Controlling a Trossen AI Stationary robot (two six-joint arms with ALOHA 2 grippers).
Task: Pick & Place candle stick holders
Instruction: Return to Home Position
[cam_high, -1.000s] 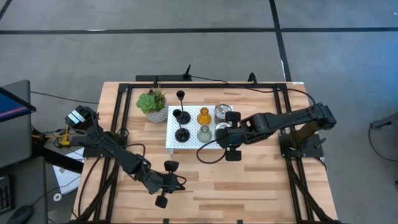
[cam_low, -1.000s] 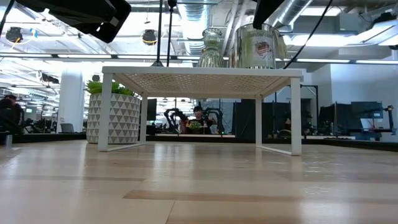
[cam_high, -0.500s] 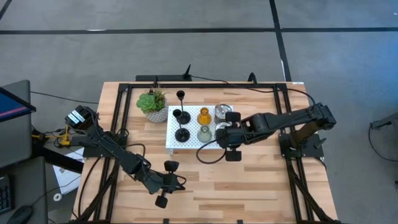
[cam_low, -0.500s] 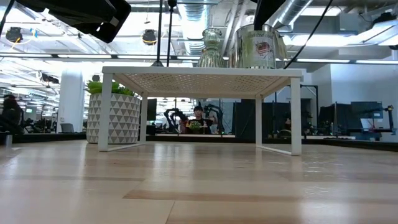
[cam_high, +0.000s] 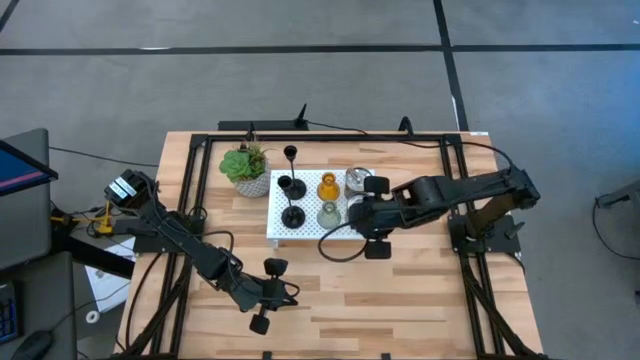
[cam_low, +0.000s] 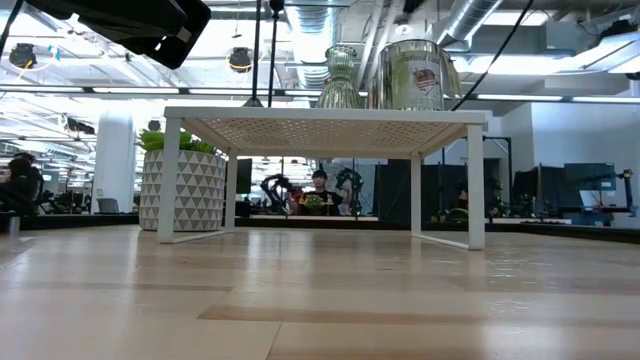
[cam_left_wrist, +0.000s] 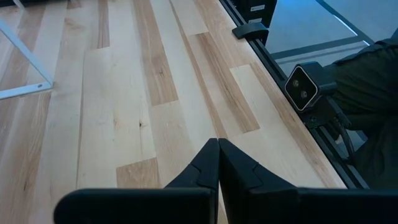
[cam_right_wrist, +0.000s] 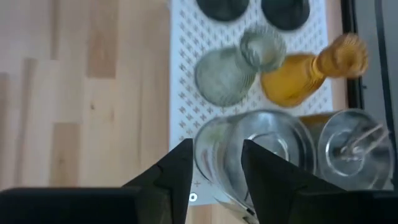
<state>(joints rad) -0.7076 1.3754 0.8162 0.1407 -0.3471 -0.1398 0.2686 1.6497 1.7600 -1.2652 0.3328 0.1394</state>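
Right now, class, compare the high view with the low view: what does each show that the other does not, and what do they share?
Only the high view shows the amber holder, the right gripper over the white platform's right end, and the left gripper over the table's front half. Only the low view shows the platform's legs and the room beyond. Both show the platform, the potted plant, the pale green holder and a silvery cup.

The left end effector has its fingers pressed together (no gap shows between them), and its arm stretches away behind it, low and nearly straight. The right end effector holds its fingers parted, its arm extended behind the wrist.
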